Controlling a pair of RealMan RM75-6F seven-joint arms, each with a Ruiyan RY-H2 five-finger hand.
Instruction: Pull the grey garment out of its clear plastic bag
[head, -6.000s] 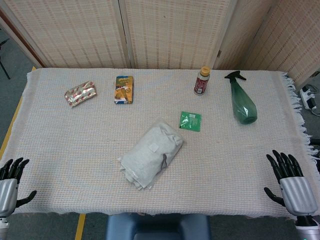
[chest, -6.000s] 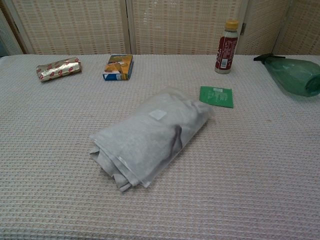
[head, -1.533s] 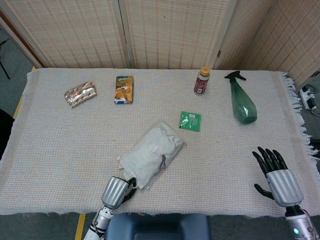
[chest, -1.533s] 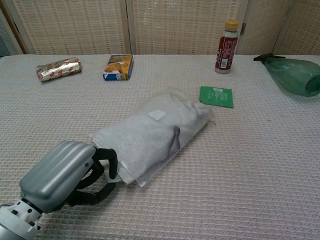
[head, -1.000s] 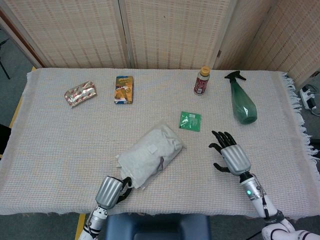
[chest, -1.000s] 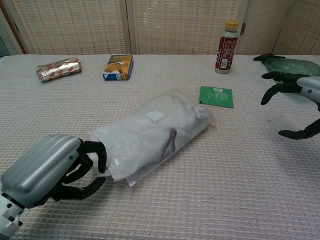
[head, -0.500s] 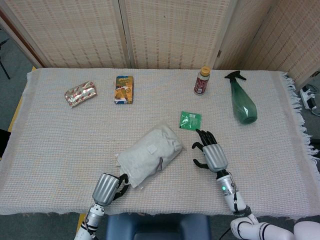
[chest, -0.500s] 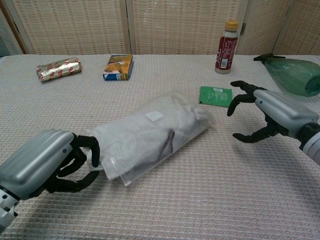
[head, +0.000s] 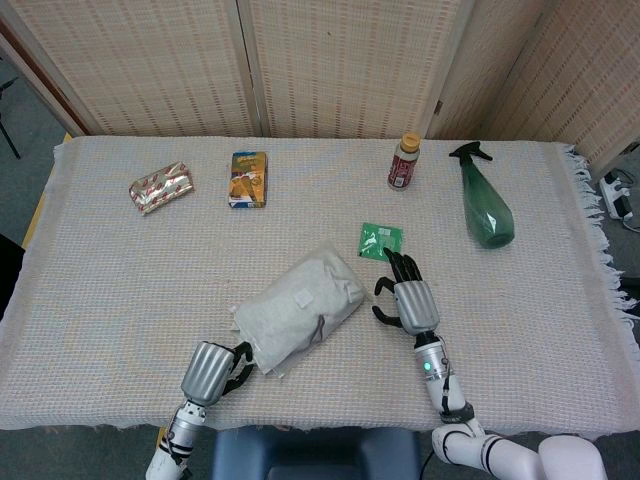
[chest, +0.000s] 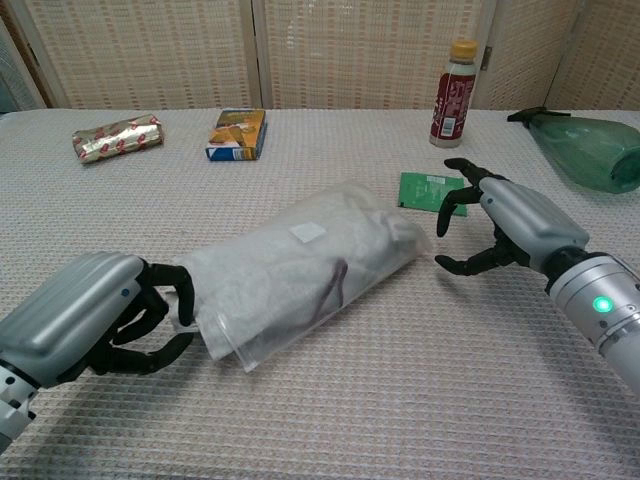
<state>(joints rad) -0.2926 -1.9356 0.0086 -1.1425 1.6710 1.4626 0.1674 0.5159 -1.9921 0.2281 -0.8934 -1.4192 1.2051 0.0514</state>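
Observation:
The grey garment (head: 298, 310) (chest: 300, 270) lies folded inside its clear plastic bag (chest: 232, 345) at the table's middle, running diagonally. Its near left end sits in my left hand (head: 212, 370) (chest: 90, 325). The fingers (chest: 172, 298) curl around the cloth at the bag's open mouth, hiding that end. My right hand (head: 410, 295) (chest: 505, 225) hovers just right of the bag's far end. It has its fingers spread and nothing in it, a small gap from the plastic.
A green packet (head: 382, 240) (chest: 428, 192) lies partly under my right hand's fingers. Further back stand a brown bottle (head: 404, 162), a green spray bottle (head: 485, 205) lying down, a snack box (head: 248, 178) and a foil packet (head: 161, 187). The cloth-covered table (head: 120, 270) ends near my hands.
My right hand swept in from the table's right edge to beside the bag's far end. My left hand took hold of the near end and drew the bag slightly left.

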